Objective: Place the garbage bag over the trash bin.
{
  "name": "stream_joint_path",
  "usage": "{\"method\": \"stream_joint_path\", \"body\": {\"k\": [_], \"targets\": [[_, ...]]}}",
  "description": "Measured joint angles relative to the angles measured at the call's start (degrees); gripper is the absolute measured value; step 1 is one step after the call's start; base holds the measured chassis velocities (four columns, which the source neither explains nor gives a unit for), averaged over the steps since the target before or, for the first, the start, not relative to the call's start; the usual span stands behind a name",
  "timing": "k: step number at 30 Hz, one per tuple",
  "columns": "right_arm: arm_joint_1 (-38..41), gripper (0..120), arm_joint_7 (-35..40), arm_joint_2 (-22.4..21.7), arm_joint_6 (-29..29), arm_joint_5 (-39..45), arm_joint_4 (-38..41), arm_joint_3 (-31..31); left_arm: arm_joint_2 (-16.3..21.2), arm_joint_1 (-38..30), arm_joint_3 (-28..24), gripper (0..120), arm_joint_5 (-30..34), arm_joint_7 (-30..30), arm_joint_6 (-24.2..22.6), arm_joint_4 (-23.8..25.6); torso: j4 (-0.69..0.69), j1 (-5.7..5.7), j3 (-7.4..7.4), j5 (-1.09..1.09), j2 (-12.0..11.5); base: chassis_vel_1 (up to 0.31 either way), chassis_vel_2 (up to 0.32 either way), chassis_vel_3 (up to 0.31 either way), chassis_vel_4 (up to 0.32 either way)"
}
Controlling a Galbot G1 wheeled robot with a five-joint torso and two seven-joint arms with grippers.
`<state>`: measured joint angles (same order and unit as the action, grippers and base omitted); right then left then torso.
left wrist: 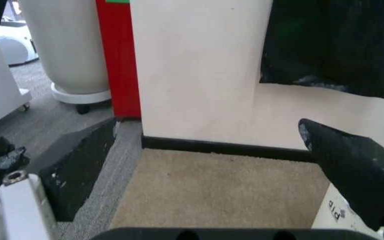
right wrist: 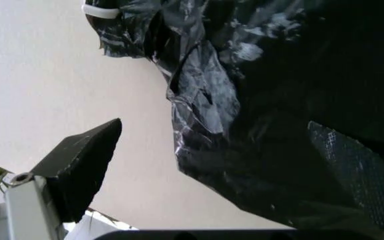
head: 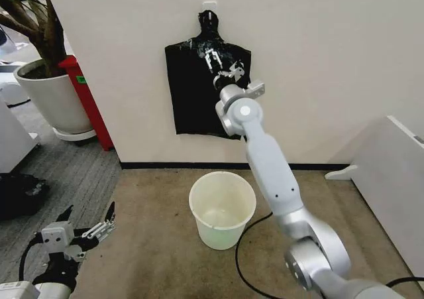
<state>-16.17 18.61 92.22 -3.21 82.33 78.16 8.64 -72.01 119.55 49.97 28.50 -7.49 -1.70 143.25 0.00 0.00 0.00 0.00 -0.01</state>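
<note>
Reaching up, the right gripper (head: pixel 220 63), jaws spread and empty, should close squarely on the glossy black plastic garbage bag (head: pixel 192 87) hanging just ahead.

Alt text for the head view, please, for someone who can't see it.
The right arm reaches up to the wall, its open right pincer at the black garbage bag hanging from a hook. Below stands the white trash bin on the carpet, bare of any bag; the open left pincer waits low at the robot's left.

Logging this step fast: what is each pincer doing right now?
Left pincer: open, empty, low beside the trash bin.
Right pincer: open, raised at the garbage bag hanging on the wall.
</note>
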Motion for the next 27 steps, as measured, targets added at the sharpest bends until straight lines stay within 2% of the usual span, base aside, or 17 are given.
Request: {"method": "stream_joint_path", "body": {"k": [16, 27], "targets": [[5.12, 100, -0.35, -0.08, -0.16, -0.22, -7.30, 0.53, -1.06, -0.37, -0.06, 100, -0.26, 0.52, 0.03, 0.00, 0.00, 0.00, 0.00, 0.00, 0.00, 0.000, 0.000, 0.000, 0.000], [5.86, 100, 0.92, -0.08, -0.15, 0.02, -7.74, -0.13, -1.18, -0.61, -0.04, 100, -0.26, 0.57, 0.03, 0.00, 0.00, 0.00, 0.00, 0.00, 0.00, 0.000, 0.000, 0.000, 0.000]]}}
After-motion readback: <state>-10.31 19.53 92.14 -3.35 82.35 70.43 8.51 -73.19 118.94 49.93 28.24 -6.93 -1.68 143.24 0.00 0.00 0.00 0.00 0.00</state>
